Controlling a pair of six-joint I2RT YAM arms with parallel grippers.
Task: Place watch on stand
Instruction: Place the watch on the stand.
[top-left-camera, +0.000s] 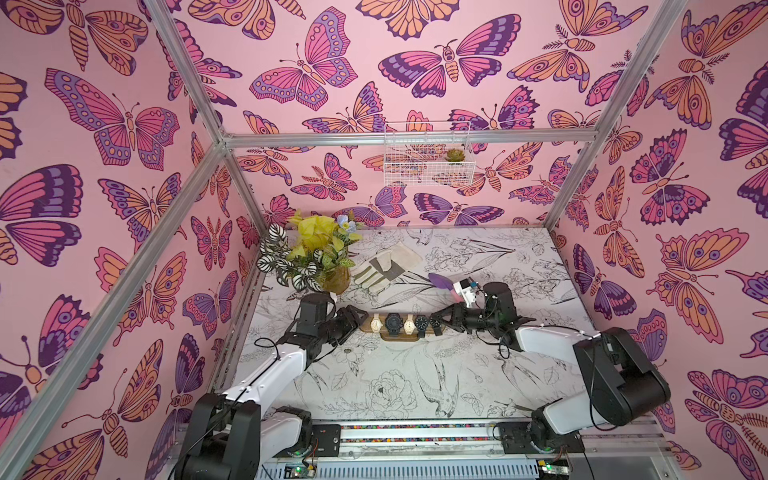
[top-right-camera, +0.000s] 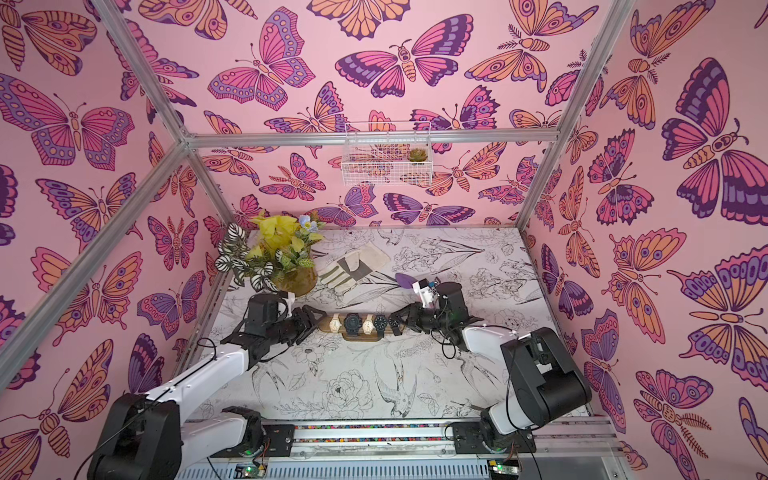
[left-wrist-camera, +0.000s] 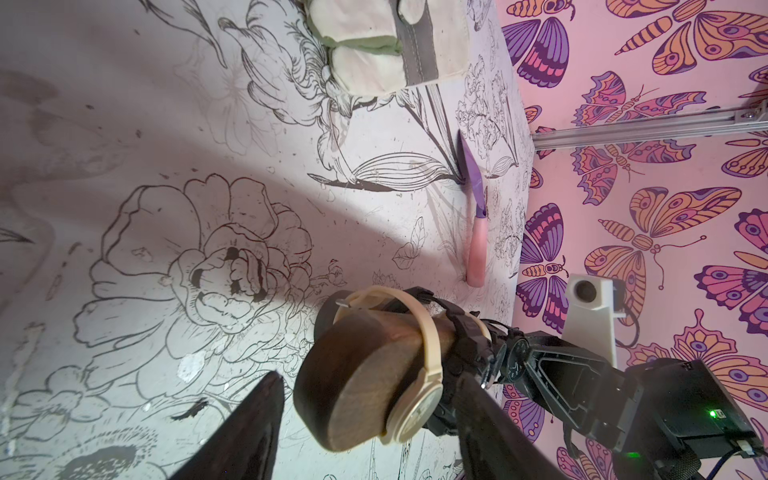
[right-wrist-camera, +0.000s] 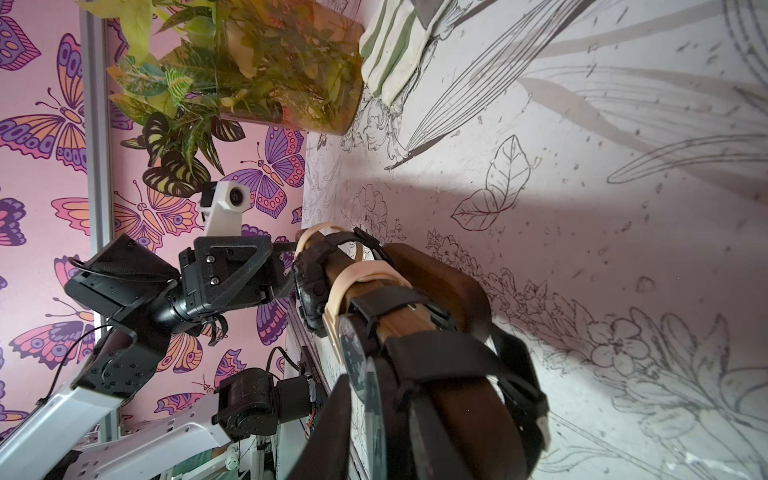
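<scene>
Top views: five watches (top-left-camera: 393, 322), one stand (top-left-camera: 401, 337)

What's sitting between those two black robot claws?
The long brown wooden stand, carrying a row of beige and black wristwatches, spans the gap between the left gripper and right gripper; both top views show it.

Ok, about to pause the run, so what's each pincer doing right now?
Left pincer: open, jaws straddling the stand's end.
Right pincer: around the endmost black watch; grip cannot be told.
</scene>
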